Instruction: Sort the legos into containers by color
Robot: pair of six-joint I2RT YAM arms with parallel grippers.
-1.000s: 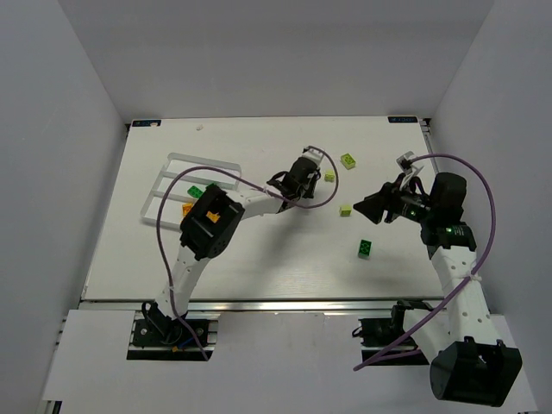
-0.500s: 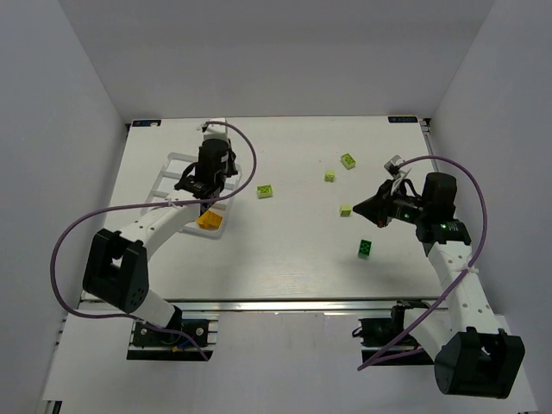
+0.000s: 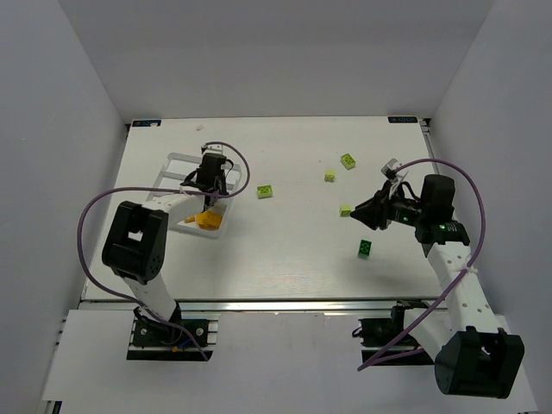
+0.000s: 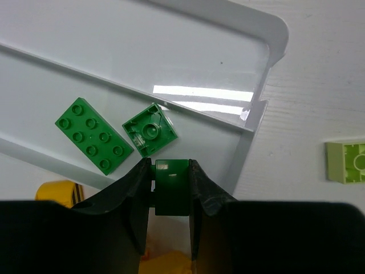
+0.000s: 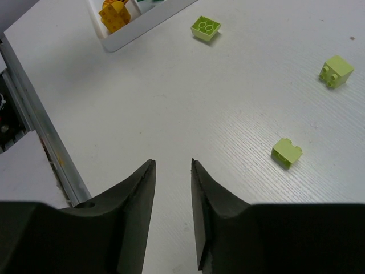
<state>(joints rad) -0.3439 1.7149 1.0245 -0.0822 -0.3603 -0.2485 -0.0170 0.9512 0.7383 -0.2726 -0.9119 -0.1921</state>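
**Sorting stage, left arm at the tray.** The left gripper (image 4: 170,170) is pinched on a dark green brick (image 4: 171,191), which sits squarely between its two fingers. It holds this brick above the divided clear tray (image 4: 272,27), over the near wall of the tray's green compartment. Inside that compartment lie a green two-by-four plate (image 4: 94,135), studs up, and just beside it an upturned green two-by-two piece (image 4: 149,129). The two pieces are close but not touching. An orange-yellow brick (image 3: 207,220) lies at the end of the tray nearest the arm bases, in the section next to the green one.

Four lime pieces rest on the white table (image 3: 285,259) outside the tray. The nearest lime brick (image 3: 266,191) lies just off the tray's right side. The second lime brick (image 3: 329,176) and third lime brick (image 3: 348,160) lie farther right of the tray. The fourth lime brick (image 3: 345,210) is farther right again, close in front of the right arm's fingertips. A loose dark green brick (image 3: 365,248) stands well apart from the tray, on the right half of the table.

The right gripper (image 5: 172,164) hangs above bare table far to the right of the tray. Its fingers are spread and nothing is between them.
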